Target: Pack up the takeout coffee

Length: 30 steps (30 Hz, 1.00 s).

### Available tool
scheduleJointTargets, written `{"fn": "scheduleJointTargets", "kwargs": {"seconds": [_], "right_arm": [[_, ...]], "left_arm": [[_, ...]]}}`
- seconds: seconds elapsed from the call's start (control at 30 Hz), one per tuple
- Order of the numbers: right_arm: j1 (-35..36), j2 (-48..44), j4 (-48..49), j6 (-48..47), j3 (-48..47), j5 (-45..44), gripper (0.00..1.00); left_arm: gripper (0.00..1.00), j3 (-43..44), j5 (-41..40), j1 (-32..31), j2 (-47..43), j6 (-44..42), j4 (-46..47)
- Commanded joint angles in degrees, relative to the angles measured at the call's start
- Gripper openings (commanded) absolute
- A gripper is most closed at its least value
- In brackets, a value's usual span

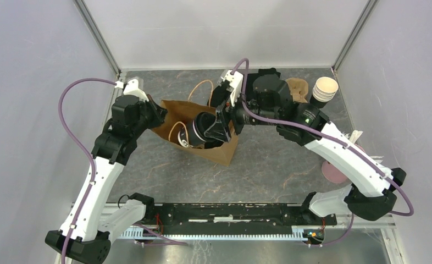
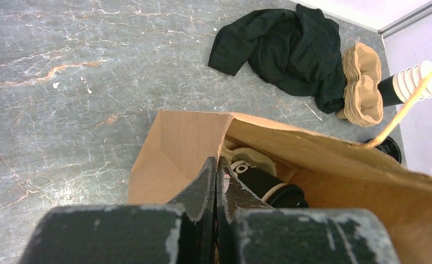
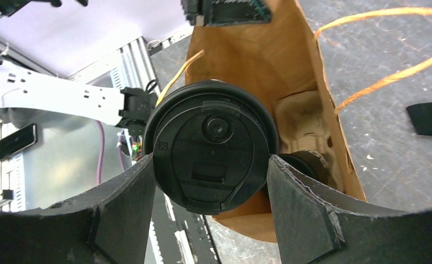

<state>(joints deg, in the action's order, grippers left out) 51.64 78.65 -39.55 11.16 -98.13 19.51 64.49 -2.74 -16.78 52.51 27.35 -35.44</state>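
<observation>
1. Brown paper bag (image 1: 175,113) sits mid-table (image 1: 269,165) with its mouth gaping, twine handles flopping loose.
2. Right gripper (image 3: 212,181) is clamped around a lidded cup (image 3: 211,146); both black fingers (image 3: 128,209) press the cup's sides just under the lid.
3. That cup hangs right at the bag's mouth, sip lid facing the right wrist camera, base pointing into the bag.
4. Deeper inside, a second lidded cup (image 2: 269,187) lies beside a pale pulp carrier (image 2: 252,157).
5. Left gripper (image 2: 216,165) is at the bag's near rim, fingers squeezed together on the paper edge with no gap showing.
6. Off behind the bag, a black cloth (image 2: 291,49) lies crumpled on the table, and a stack of lidless cups (image 1: 325,91) stands in the far right corner.
</observation>
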Motion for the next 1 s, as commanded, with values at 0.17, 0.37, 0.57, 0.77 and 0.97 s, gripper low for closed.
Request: {"fn": "scheduleJointTargets", "kwargs": {"seconds": [0.17,0.37,0.57,0.77,0.97], "right_arm": [[1.37,-5.08,8.90,3.78,2.35,-0.48,0.00],[3.45,-4.52,8.62,2.58,2.70,1.60,0.00],[8.05,-3.32,3.85,-2.33,1.69,0.04,0.00],[9.56,-3.64,0.08,-6.89,0.75,-4.06,0.00],[9.45,-4.82,-3.42,-9.32,-1.81,-11.60,0.00]], "left_arm": [[0.02,-0.33,1.21,0.16,1.00,4.71,-0.26],[0.02,-3.83,0.84,0.16,-1.80,7.18,3.53],[0.02,-3.15,-3.19,0.16,-2.12,7.32,3.93],[0.02,-9.01,4.03,0.16,-6.91,2.20,14.13],[0.02,-17.17,3.55,0.16,-15.85,-1.57,22.74]]}}
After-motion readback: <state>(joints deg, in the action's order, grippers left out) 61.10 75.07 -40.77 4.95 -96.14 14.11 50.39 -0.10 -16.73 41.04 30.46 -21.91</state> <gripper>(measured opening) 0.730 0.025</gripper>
